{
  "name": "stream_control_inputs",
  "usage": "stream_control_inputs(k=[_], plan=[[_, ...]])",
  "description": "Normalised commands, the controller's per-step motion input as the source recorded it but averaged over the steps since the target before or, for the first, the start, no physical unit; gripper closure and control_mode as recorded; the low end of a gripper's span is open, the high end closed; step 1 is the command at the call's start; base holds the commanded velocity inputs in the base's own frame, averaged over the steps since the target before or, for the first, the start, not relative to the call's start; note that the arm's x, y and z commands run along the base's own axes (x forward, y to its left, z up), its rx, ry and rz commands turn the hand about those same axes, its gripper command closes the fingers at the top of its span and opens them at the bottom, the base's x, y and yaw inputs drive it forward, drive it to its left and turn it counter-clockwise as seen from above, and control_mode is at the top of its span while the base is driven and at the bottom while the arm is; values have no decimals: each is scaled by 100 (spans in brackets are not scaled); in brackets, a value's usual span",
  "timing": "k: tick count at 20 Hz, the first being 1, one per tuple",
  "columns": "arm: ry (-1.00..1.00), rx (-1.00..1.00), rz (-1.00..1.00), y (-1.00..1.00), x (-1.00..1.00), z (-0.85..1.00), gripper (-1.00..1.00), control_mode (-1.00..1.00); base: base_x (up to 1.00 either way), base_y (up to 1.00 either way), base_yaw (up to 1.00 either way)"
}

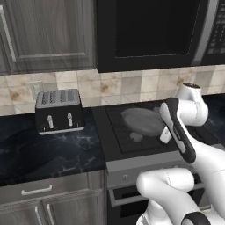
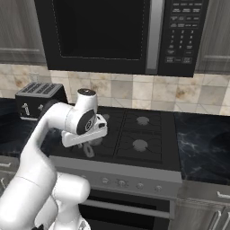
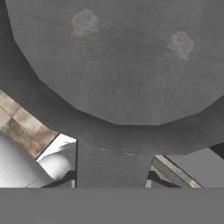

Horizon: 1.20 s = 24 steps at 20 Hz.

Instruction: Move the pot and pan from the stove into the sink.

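The gripper [image 2: 86, 147] hangs low over the front left part of the stove [image 2: 152, 134]. Its jaws are close together, and they look shut on the pan's [image 1: 141, 120] handle [image 3: 111, 168], though the tips are mostly hidden.

In the hand view the pan sits right in front of the hand, very close. Its round grey inside spreads out ahead, with two pale spots far from the fingers. The flat dark handle comes straight back from the rim toward the hand, so the pan's long line runs from the hand outward.

In the left base view the pan is just beyond the hand, over the left burners. A black toaster [image 1: 59, 110] stands well off to the hand's left on the dark counter [image 1: 48, 154].
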Motion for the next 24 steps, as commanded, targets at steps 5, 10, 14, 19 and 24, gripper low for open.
stream_control_inputs(k=[5, 10, 14, 19, 24], plan=[[-23, 3, 17, -9, -64, 0, 100, -100, 0, 0, 0], [-32, 1, 16, -1, -46, 0, 100, -100, 0, 0, 0], [-3, 0, 1, 0, -6, 0, 100, -100, 0, 0, 0], [0, 0, 0, 0, 0, 0, 100, -100, 0, 0, 0], [0, 0, 0, 0, -1, 0, 100, -100, 0, 0, 0]])
